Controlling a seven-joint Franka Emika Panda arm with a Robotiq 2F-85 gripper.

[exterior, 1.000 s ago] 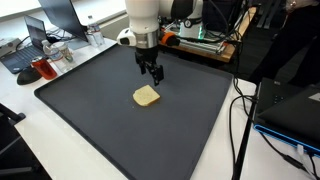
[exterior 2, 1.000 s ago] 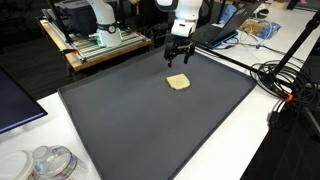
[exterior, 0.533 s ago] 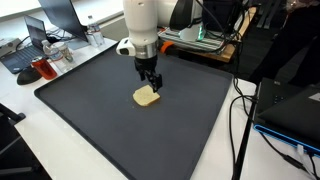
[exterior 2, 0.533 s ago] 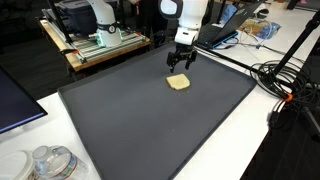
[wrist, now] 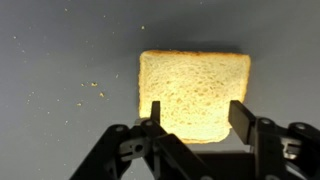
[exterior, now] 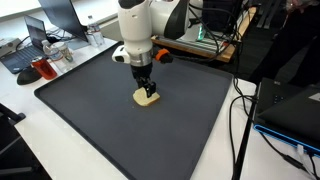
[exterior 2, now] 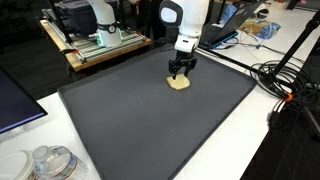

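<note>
A slice of toast bread (wrist: 195, 90) lies flat on a dark grey mat (exterior: 120, 130). It shows in both exterior views (exterior: 147, 98) (exterior 2: 179, 84). My gripper (wrist: 197, 118) is partly open and sits right over the slice, one finger on each side of its near edge. In both exterior views the gripper (exterior: 146, 88) (exterior 2: 180, 72) hangs just above the bread, pointing down. Nothing is held.
Small crumbs (wrist: 95, 86) lie on the mat beside the bread. A laptop (exterior: 22, 52) and a red object (exterior: 44, 68) sit off the mat's edge. Black cables (exterior 2: 280, 80) run along the white table. A metal frame with equipment (exterior 2: 100, 40) stands behind the mat.
The arm has moved across the mat and down, from behind the bread to directly over it. The bread has not moved. The gripper is closing.
</note>
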